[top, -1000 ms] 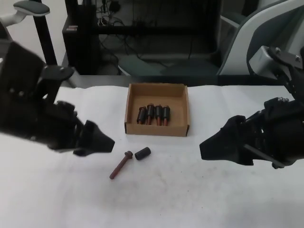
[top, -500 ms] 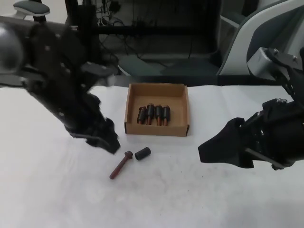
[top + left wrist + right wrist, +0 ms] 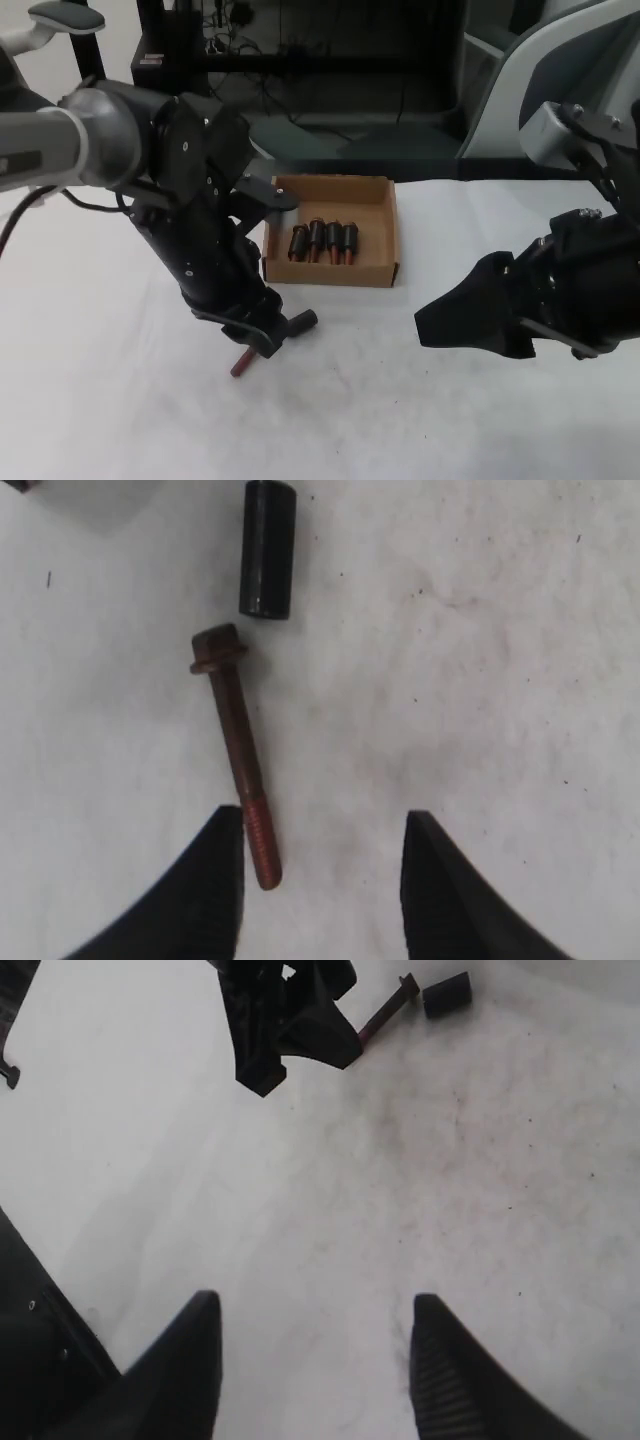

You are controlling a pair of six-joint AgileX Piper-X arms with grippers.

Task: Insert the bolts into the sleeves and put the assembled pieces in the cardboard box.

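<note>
A rusty-brown bolt (image 3: 237, 745) lies loose on the white bench beside a short black sleeve (image 3: 267, 548), the bolt's head close to the sleeve's end. My left gripper (image 3: 320, 880) hangs open just above them, with the bolt's threaded tip by one finger (image 3: 205, 900). In the high view it (image 3: 256, 336) hides most of the bolt (image 3: 240, 365), and the sleeve (image 3: 303, 320) pokes out beside it. My right gripper (image 3: 315, 1360) is open with nothing in it, off to the right (image 3: 440, 320). The cardboard box (image 3: 330, 272) holds several assembled pieces (image 3: 322, 242).
White cloth covers the bench, with bare room in front and between the arms. The right wrist view shows the left gripper (image 3: 290, 1020) farther off, beside the bolt (image 3: 385, 1010) and sleeve (image 3: 447, 993). Dark equipment stands behind the bench.
My left arm has swung in from the far left and come down over the bolt and sleeve. The right arm has barely moved. Bolt and sleeve lie where they were.
</note>
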